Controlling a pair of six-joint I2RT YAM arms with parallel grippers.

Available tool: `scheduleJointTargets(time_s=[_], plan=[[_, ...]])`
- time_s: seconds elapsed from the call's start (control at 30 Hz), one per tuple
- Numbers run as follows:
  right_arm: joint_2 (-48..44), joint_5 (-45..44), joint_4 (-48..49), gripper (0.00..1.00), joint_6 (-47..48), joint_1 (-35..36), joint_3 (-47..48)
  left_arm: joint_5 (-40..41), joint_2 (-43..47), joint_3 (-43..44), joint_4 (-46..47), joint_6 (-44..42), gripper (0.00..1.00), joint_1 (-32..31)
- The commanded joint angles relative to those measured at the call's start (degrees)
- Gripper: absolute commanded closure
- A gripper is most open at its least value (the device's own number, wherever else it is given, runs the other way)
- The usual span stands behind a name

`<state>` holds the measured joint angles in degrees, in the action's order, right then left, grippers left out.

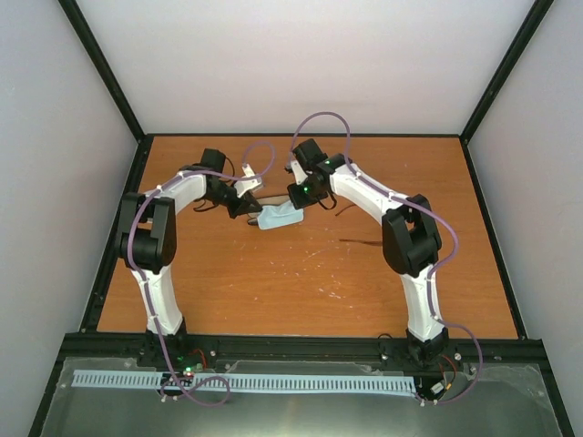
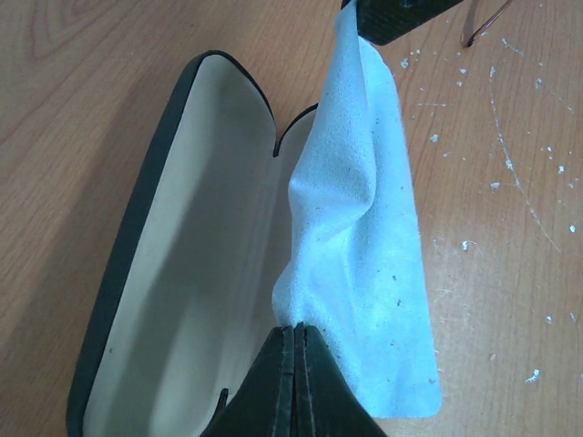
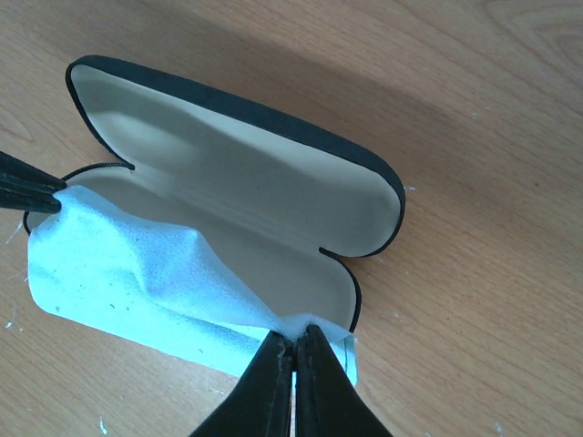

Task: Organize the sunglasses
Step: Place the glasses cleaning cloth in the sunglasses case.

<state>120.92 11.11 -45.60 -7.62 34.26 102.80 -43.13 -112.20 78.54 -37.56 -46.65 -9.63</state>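
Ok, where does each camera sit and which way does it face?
Top external: above, behind the bases, facing down at the table; both arms show.
Left wrist: faces down past the shut left gripper onto blue cloth and open glasses case.
Right wrist: same, past the shut right gripper, from the opposite end.
Shared: wrist views both show cloth and case.

Your bench point(image 1: 364, 282) is orange-brown wood, flecked with white specks point(image 2: 496, 185). On it you have the black glasses case point(image 3: 228, 173), lying open with its pale lining up, and the sunglasses point(image 1: 347, 211) nearby.
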Motion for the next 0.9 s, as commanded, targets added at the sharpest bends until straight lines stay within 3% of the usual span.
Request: scheduleJointTargets(time_s=[0.0,0.87], plan=[[2.40,2.03,-1.95,0.97,1.35,-0.50,3.05,-2.17,-1.93,3.78,-2.31,-2.38,0.99,0.92],[11.04,4.97,-4.54,0.97,2.40,-1.35,12.54,-2.13,-6.72,7.81,-3.43,-4.10,0.99,3.03]])
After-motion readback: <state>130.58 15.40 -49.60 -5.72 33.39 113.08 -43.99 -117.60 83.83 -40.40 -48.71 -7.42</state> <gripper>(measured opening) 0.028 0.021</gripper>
